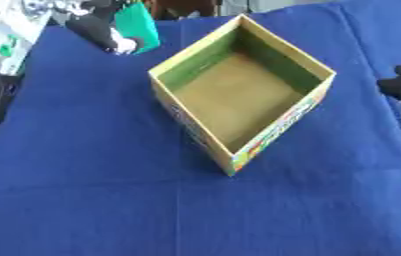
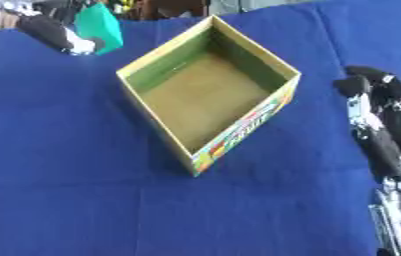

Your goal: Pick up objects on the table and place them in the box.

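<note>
At eleven o'clock, the left hand (image 1: 107, 31) pinches a green object (image 1: 139, 26) beyond the empty box (image 1: 301, 112); released early, it misses. Right hand (image 2: 374, 107) idles, fingers relaxed.

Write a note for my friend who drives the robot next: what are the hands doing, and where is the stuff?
Left hand: far left, curled round a green thing, up beyond the box.
Right hand: at the right edge beside the box, holding nothing; I cannot tell if its fingers are open.
Box: in the middle of the blue cloth, open, nothing inside.
Done: green thing picked up.
Left: carry it over the box and drop it in.
</note>
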{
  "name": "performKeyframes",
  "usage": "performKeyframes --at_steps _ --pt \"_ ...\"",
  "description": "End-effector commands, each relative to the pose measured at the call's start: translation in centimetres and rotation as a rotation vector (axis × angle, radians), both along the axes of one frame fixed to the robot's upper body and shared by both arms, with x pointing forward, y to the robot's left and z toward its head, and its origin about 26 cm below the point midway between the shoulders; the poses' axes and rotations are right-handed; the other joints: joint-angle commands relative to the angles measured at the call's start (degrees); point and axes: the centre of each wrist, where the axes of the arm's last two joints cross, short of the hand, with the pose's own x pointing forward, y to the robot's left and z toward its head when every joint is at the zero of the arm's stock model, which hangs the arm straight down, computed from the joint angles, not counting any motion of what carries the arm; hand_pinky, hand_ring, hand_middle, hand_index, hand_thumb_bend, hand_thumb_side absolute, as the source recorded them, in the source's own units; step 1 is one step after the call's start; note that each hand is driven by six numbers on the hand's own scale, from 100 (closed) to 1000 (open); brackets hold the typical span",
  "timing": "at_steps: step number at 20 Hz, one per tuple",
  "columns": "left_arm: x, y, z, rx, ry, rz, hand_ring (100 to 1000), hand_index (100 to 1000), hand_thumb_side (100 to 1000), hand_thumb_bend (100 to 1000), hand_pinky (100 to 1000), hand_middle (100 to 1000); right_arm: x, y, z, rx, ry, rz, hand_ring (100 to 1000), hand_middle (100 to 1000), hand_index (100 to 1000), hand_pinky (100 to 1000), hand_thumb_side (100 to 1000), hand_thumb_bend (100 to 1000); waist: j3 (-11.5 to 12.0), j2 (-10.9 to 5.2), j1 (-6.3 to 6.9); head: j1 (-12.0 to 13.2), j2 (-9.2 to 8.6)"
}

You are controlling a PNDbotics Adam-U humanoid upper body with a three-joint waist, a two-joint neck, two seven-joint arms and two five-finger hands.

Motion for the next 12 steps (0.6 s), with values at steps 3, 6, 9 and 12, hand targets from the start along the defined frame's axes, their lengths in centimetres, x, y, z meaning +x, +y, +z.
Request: performKeyframes --at_steps 3,6,9,12 --pt "-0.2 -1.9 2.2 -0.044 -0.114 -0.031 406 498 625 100 359 363 0.0 0.3 1.2 -0.012 -0.036 0.037 717 565 734 789 523 100 -1.4 -0.57 0.18 1.4 -1.43" --pt "0.0 -3.0 2.1 -0.048 -0.138 -0.032 406 498 623 100 360 359 0.1 0.5 1.3 -0.010 -0.038 0.048 717 565 735 789 522 100 -2.2 -0.24 0.30 2.0 -1.80" --pt "0.2 -4.1 1.9 -0.054 -0.144 -0.043 406 498 613 100 362 357 0.2 0.6 1.4 -0.008 -0.040 0.057 718 565 735 790 523 100 -2.9 0.16 0.28 2.4 -2.72" --pt "0.5 -5.4 1.7 -0.044 -0.171 -0.052 406 498 608 100 364 356 0.3 0.8 1.5 -0.007 -0.041 0.067 719 565 735 791 524 100 -3.5 0.55 0.32 2.8 -3.37"
